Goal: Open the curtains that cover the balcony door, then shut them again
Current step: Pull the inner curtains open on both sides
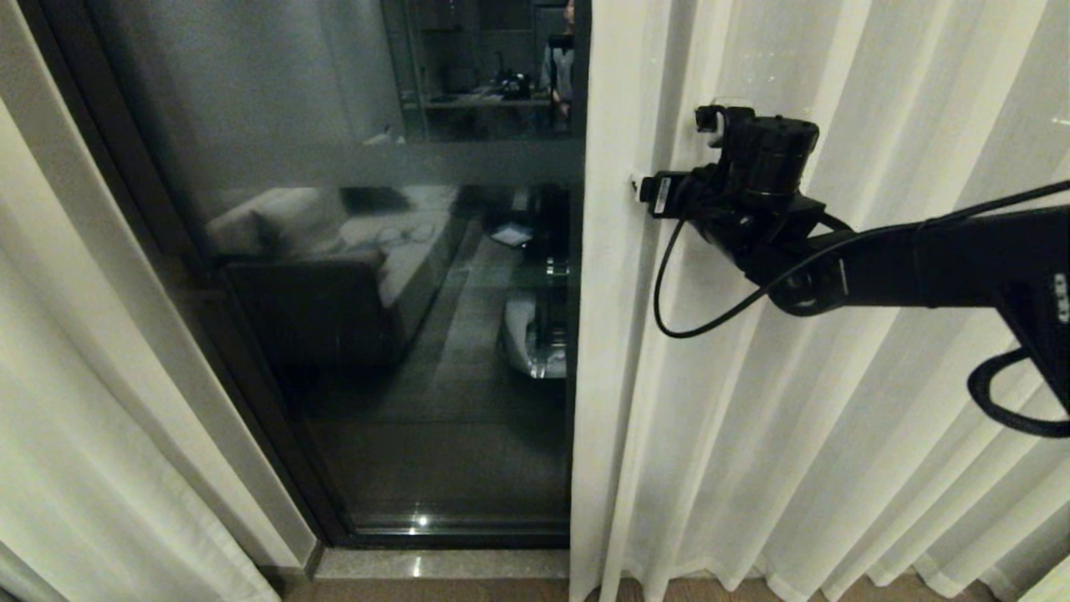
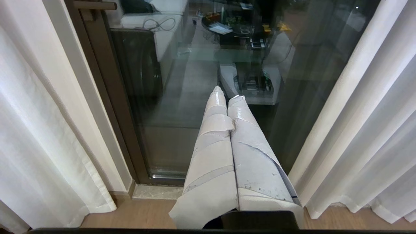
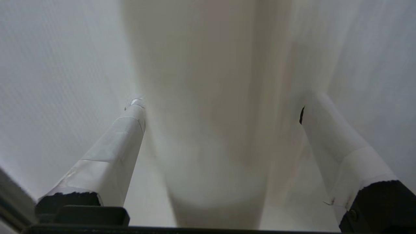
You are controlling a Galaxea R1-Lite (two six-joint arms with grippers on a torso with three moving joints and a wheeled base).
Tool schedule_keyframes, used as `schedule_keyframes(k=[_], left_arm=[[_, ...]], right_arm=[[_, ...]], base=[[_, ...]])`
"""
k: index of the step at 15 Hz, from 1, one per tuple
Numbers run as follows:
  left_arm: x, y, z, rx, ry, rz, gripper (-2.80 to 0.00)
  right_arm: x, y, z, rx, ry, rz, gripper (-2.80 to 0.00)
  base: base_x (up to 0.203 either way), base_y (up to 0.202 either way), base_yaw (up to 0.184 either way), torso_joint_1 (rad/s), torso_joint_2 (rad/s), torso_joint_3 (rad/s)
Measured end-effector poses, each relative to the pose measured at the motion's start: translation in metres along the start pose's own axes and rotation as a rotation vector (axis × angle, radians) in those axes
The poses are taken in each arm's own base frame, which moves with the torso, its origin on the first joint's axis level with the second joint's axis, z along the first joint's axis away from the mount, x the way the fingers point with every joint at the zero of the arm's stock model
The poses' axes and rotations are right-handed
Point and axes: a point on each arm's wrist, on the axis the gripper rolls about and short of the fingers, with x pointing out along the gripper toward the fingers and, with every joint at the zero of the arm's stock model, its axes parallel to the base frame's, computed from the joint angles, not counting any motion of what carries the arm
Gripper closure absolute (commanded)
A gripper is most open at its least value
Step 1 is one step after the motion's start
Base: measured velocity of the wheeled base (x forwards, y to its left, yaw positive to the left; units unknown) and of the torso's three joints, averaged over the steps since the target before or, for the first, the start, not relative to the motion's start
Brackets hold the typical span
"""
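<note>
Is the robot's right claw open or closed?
Open. In the right wrist view the right gripper has its fingers spread wide, with a fold of the curtains between them.

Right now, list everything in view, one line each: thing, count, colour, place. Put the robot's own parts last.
curtains: two panels, cream-white and pleated, one at each side of the door; the right one hangs to the floor.
balcony door: one, reflective glass in a dark frame, uncovered between the panels, a pale band across the glass.
door sill: one, pale speckled stone, at the foot of the door.
floor: wood-brown, under the curtain hems.
right gripper: one, white-wrapped fingers spread open around a fold of the right panel, near its inner edge.
left gripper: one, white-wrapped fingers shut, held low before the glass, holding nothing.
</note>
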Motion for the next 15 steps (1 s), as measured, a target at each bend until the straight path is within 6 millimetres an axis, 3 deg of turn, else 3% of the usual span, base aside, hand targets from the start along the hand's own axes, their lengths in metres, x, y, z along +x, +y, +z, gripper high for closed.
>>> schedule_keyframes(k=[10,11,15], left_arm=[[0.000,0.000,0.000,0.000,0.001,0.000,0.00],[0.000,0.000,0.000,0.000,0.000,0.000,0.00],[0.000,0.000,0.000,0.000,0.001,0.000,0.00]], right_arm=[[0.010,-0.013,-0.008,0.002,-0.038,-0.030,-2.80],[0.011,-0.014,-0.008,0.000,-0.040,-0.033,0.00],[0.012,-0.017,-0.001,0.027,-0.091,-0.037,0.00]], base=[[0.000,0.000,0.000,0.000,0.00,0.000],[0.000,0.000,0.000,0.000,0.00,0.000],[0.000,0.000,0.000,0.000,0.00,0.000]])
